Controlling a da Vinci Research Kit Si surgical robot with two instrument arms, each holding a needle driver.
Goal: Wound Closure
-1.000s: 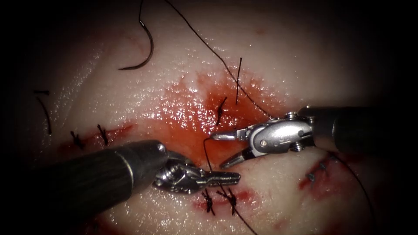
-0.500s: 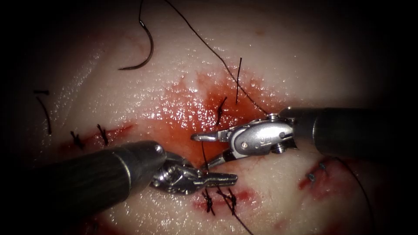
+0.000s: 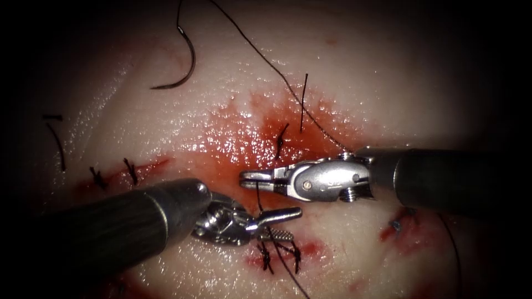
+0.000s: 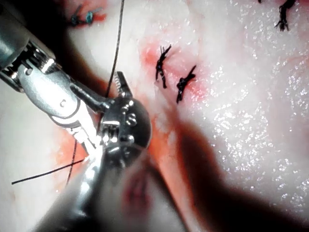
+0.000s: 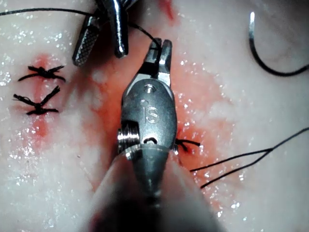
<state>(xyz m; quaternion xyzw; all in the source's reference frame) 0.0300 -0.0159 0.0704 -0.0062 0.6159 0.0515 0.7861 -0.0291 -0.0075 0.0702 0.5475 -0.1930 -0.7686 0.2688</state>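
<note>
Endoscope: the right tool [image 3: 246,177] clamps the thread [image 3: 258,195] over the red fluid [image 3: 233,149]; the left tool [image 3: 288,222] gapes, holding nothing. The needle [image 3: 185,61] lies free on the tissue [image 3: 388,83], upper left. Right wrist: jaws pinched on thread, needle [image 5: 270,63] apart.

No readable text, label or number anywhere except the 'is' mark on the tools

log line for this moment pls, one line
left tool: jaws open, holds nothing | right tool: shut on thread | needle: free on tissue, not in it
</note>
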